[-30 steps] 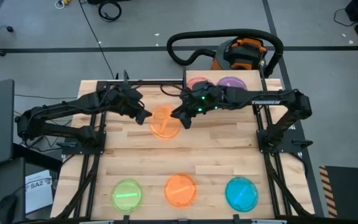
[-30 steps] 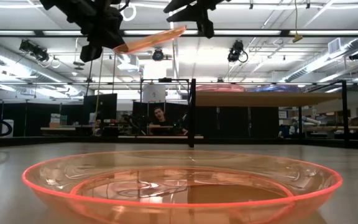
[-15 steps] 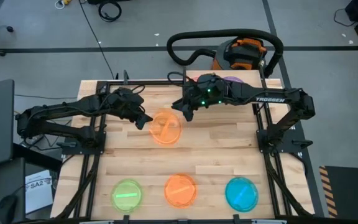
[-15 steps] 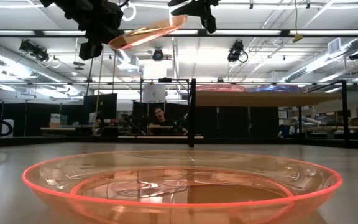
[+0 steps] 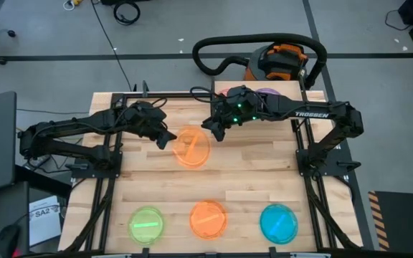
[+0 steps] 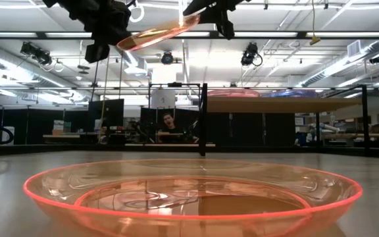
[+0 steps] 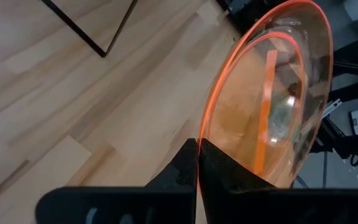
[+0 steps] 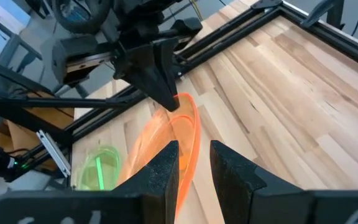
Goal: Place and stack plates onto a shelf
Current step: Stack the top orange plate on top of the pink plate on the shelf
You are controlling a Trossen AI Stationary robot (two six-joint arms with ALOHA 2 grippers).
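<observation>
Carried the orange plate a shade toward the near side since a second ago, and drew the right gripper back a little toward the shelf. Holds the plate well above the surface, tilted, with its shelf-side edge higher in the low view. Clamps its rim in the left gripper, fingers pressed tight together on the edge in the left wrist view. Keeps the right gripper at the opposite edge, fingers parted with a clear gap, the rim lying in or just past that gap; cannot tell whether either finger touches it. Looks like a mid-air handover, most likely from left to right, since only the right arm reaches over the shelf. Shows a pink plate and a purple plate already on the shelf, largely hidden beneath the right arm from above. Leaves a green plate, a second orange plate and a blue plate lined up along the near edge of the surface, well apart from both arms. Calls next for closing the right fingers squarely on the rim before loosening the left, then swinging back over the shelf and lowering onto one of the plates there. Risks a slip on thin, slick plastic if released too early, or a twist if gripped off-centre.
</observation>
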